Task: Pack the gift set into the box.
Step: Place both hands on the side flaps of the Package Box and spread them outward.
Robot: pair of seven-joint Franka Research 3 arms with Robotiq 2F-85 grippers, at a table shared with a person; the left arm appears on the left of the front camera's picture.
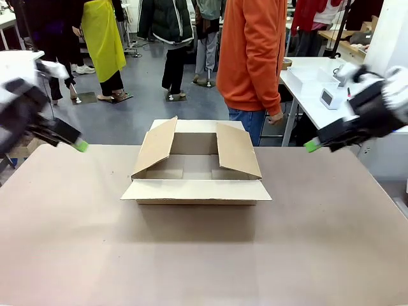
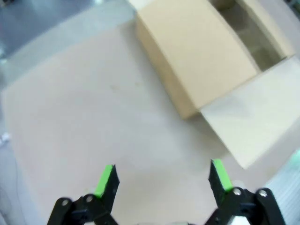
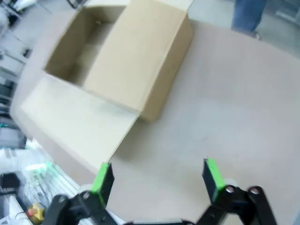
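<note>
Left jaws and right jaws both apart and empty, box (image 1: 196,190) on the table (image 1: 191,255) between and ahead of them, side flaps (image 1: 156,146) leaning inward, so anything lowered in likely snags and shoves it.

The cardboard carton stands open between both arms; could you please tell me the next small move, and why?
Probably just hold both arms aside, ready: the carton lies open with a bare floor, and the left pincer and right pincer are open, holding nothing to pack.
</note>
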